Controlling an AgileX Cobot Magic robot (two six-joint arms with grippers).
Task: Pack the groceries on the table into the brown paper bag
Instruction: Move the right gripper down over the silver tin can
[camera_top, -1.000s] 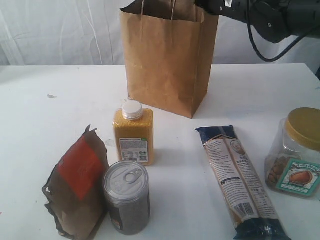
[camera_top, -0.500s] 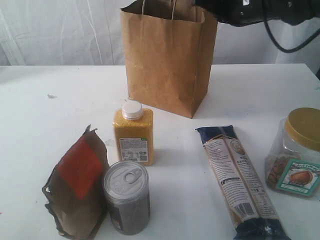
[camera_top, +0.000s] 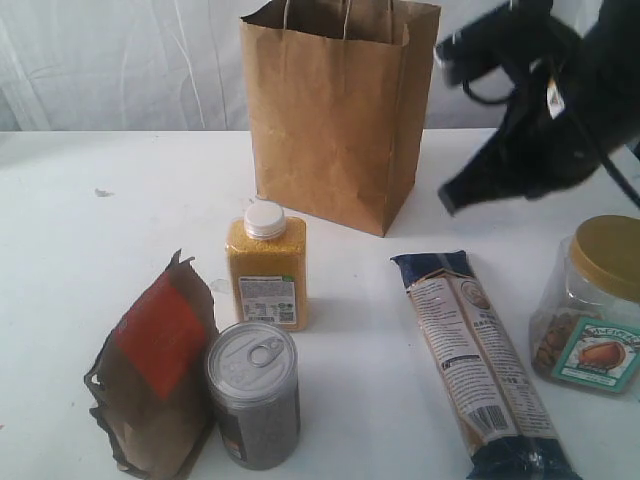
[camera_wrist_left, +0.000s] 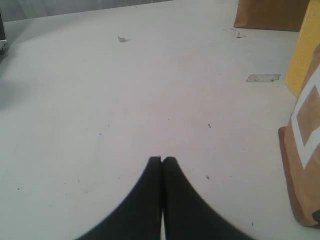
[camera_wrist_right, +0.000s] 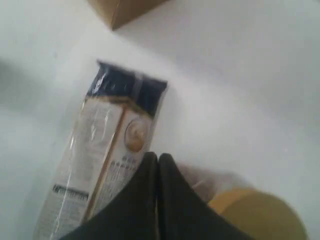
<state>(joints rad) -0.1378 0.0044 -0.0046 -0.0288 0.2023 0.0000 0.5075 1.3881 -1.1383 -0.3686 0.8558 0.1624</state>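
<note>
White worktop carries your brown paper bag upright at the far middle, the long pasta packet flat at near right, the orange-labelled brown pouch near left, the gold-lidded clear jar at the right edge, and the silver pull-tab can just beside the pouch, with the yellow-grain bottle behind it. Your right tool hangs pinched together and empty above packet and jar. Your left tool, likewise pressed together and empty, sits high over bare worktop near the pouch.
</note>
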